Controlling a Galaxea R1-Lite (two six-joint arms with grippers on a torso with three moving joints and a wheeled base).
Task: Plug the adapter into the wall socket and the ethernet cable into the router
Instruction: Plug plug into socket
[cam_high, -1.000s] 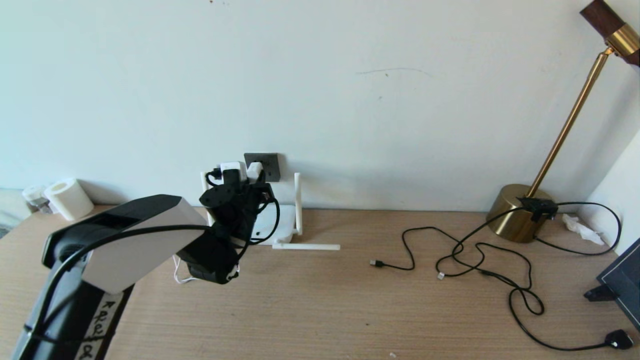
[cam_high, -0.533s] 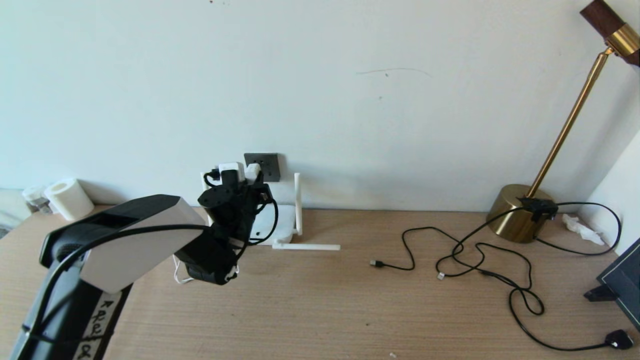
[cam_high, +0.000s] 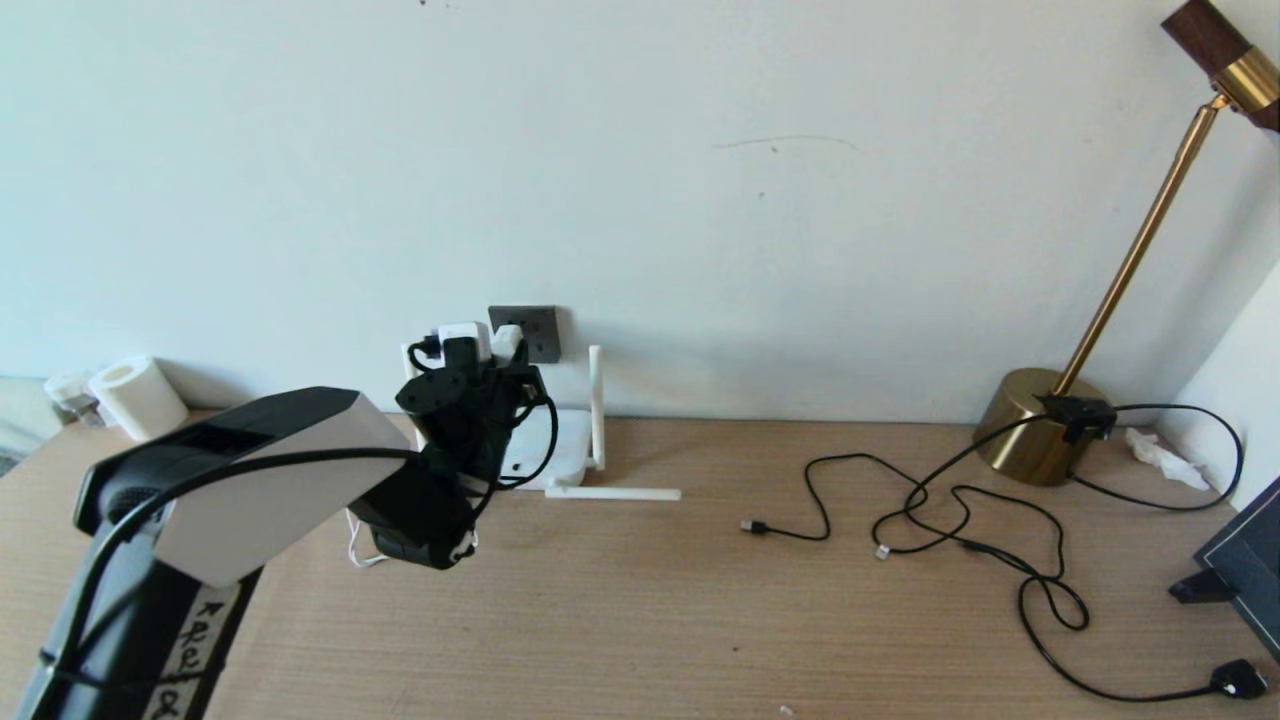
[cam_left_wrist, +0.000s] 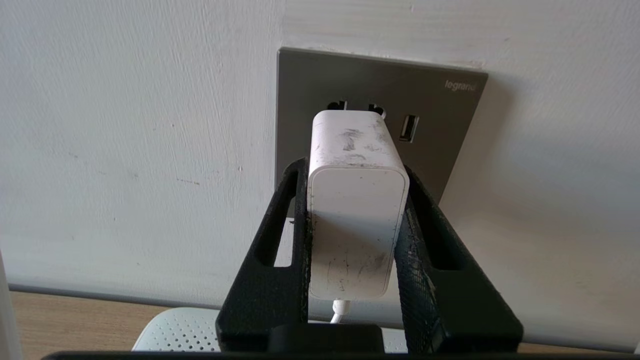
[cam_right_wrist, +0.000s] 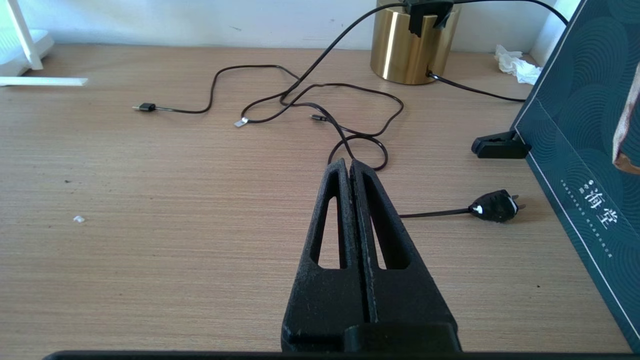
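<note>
My left gripper (cam_left_wrist: 355, 172) is shut on the white adapter (cam_left_wrist: 356, 225), one black finger on each side. The adapter's front end is right at the dark grey wall socket (cam_left_wrist: 435, 115), just below two of its pin slots; I cannot see its pins. Its thin white cord (cam_left_wrist: 339, 311) hangs from its rear. In the head view the adapter (cam_high: 507, 341) is against the socket (cam_high: 543, 332), above the white router (cam_high: 565, 450) with its stick antennas (cam_high: 596, 405). My right gripper (cam_right_wrist: 348, 164) is shut and empty above the table. The ethernet cable is not in view.
Thin black cables (cam_high: 960, 510) with small plugs sprawl over the right half of the table, ending at a black plug (cam_high: 1238, 680). A brass lamp base (cam_high: 1030, 425) stands at the back right, a dark box (cam_high: 1245, 565) at the right edge, a paper roll (cam_high: 135, 397) at the far left.
The left forearm has shifted very slightly to the left. The gripper and adapter stay at the socket. Nothing else has moved.
</note>
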